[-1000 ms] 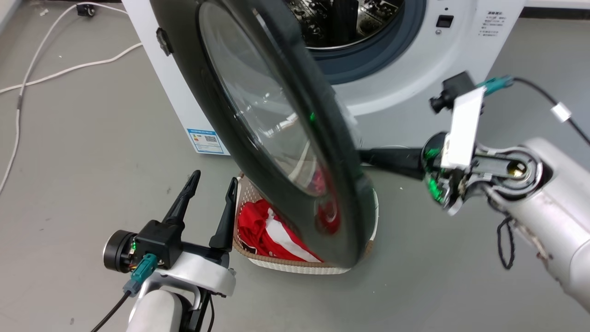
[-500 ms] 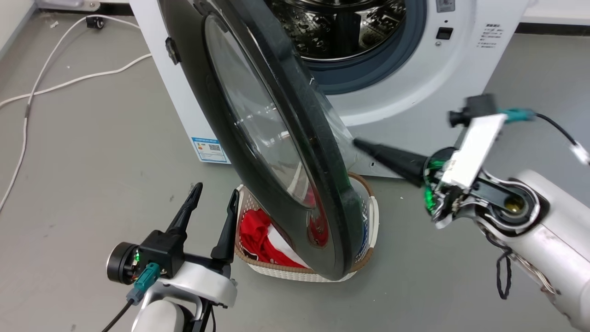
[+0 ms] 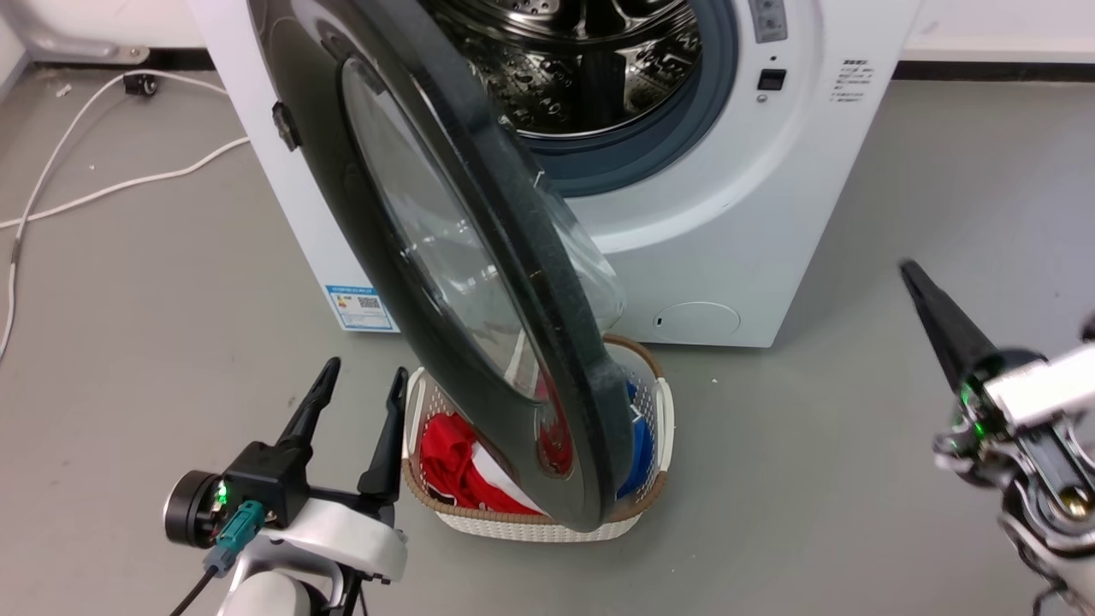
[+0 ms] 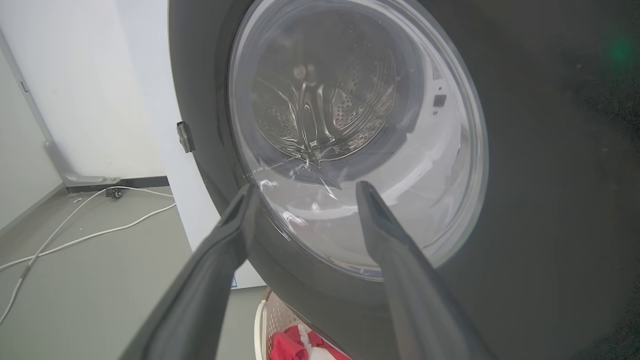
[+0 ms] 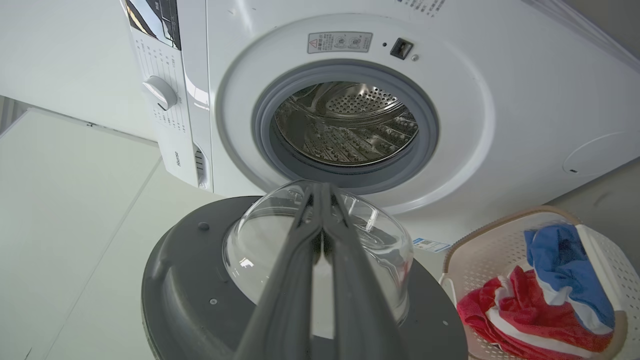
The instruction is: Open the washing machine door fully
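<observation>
The washing machine door point(image 3: 445, 282) stands swung well out from the washing machine point(image 3: 727, 257). It is attached at the left of the opening in the head view and is turned almost edge-on to that camera. Its clear glass bowl point(image 3: 590, 274) bulges toward the right of that view, and its lower edge hangs over a white laundry basket point(image 3: 663, 411) on the grey floor point(image 3: 855, 479) just in front of the machine. Red cloth point(image 3: 445, 453) and blue cloth point(image 3: 637, 445) lie in the basket.

The opening is uncovered, showing the grey gasket point(image 3: 684, 128) and the perforated steel drum point(image 3: 582, 77). A round cap point(image 3: 697, 322) sits low on the front panel, and a blue sticker point(image 3: 359, 306) sits low at the panel's left corner. A white cable point(image 3: 85, 192) trails over the floor to the left.

The left gripper point(image 3: 365, 370) is at the lower left, just beside the basket, with its fingers spread and nothing between them. In its wrist view the gripper point(image 4: 305, 186) faces the door's glossy outer face, and the drum shows through the glass.

The right gripper point(image 3: 908, 272) is at the far right, well apart from the door. Its fingers are pressed together and hold nothing. In its wrist view the closed tips point(image 5: 320, 187) point toward the glass bowl point(image 5: 320, 240) on the door's inner side, with the open drum point(image 5: 345, 125) beyond.
</observation>
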